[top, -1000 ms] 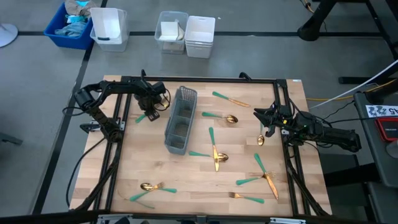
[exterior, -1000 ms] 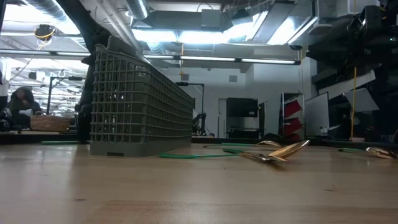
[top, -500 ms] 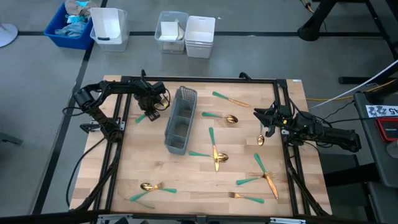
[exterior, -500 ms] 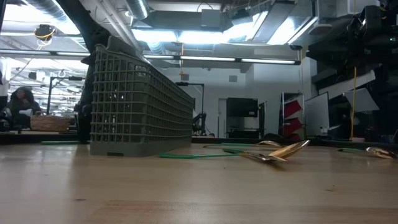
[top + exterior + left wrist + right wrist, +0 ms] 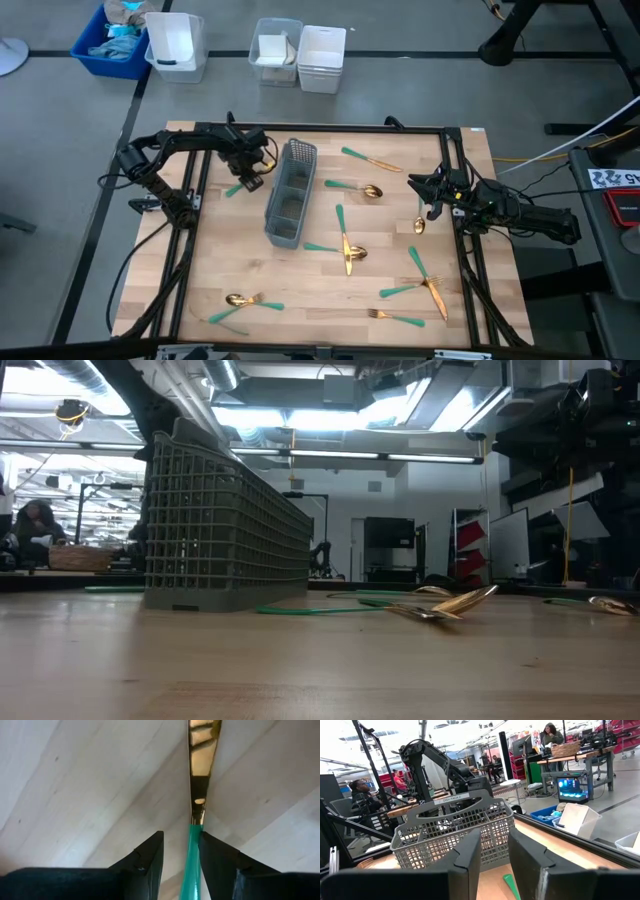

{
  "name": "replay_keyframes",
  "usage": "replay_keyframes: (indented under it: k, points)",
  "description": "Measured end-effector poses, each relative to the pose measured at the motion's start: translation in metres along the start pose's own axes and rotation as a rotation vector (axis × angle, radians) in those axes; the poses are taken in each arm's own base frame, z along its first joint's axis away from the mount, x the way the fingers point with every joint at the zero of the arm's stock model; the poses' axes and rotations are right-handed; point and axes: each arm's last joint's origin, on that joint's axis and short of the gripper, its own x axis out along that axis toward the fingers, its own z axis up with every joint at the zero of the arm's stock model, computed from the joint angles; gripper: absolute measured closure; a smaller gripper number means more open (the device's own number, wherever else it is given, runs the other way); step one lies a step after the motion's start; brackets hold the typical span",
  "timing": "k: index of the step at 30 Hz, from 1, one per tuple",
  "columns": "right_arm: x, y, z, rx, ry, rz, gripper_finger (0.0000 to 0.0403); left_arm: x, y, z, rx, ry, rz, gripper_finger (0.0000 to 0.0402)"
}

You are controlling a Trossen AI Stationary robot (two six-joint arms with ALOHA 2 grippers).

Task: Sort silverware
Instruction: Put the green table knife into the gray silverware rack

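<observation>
Left gripper [image 5: 180, 851] straddles a teal-handled utensil [image 5: 192, 865], pickup step underway; next, carry it sideways into the adjacent mesh caddy [image 5: 290, 192].

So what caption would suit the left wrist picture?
Left tool straddling a teal-handled, gold-headed utensil above the wooden table.

Even light is falling from overhead on the table [image 5: 300, 280], leaving only faint shadows beside the caddy [image 5: 290, 193]. Ceiling lights [image 5: 330, 420] are blazing white in the low view, turning the caddy into a dim silhouette. Just ahead of the left gripper [image 5: 181, 851], a gold blade [image 5: 202, 750] is mirroring bright and dark bands. Beyond the right gripper [image 5: 495, 865], the room is glowing washed-out, and its near fingers [image 5: 465, 865] are blurring dark.
</observation>
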Motion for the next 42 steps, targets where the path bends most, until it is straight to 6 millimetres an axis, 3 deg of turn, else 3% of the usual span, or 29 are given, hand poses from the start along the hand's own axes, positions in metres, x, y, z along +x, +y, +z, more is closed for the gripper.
replay_keyframes:
  k: [19,28,42]
  points:
    - [0.0,0.0,0.0,0.0,0.0,0.0,0.0303,0.001,-0.002,0.006,-0.003,-0.07,-0.083,0.0288]
    - [0.0,0.0,0.0,0.0,0.0,0.0,0.0303,-0.001,-0.002,0.018,-0.016,-0.188,-0.082,0.0288]
    - [0.0,0.0,0.0,0.0,0.0,0.0,0.0303,0.002,-0.002,0.016,-0.013,-0.154,-0.07,0.0288]
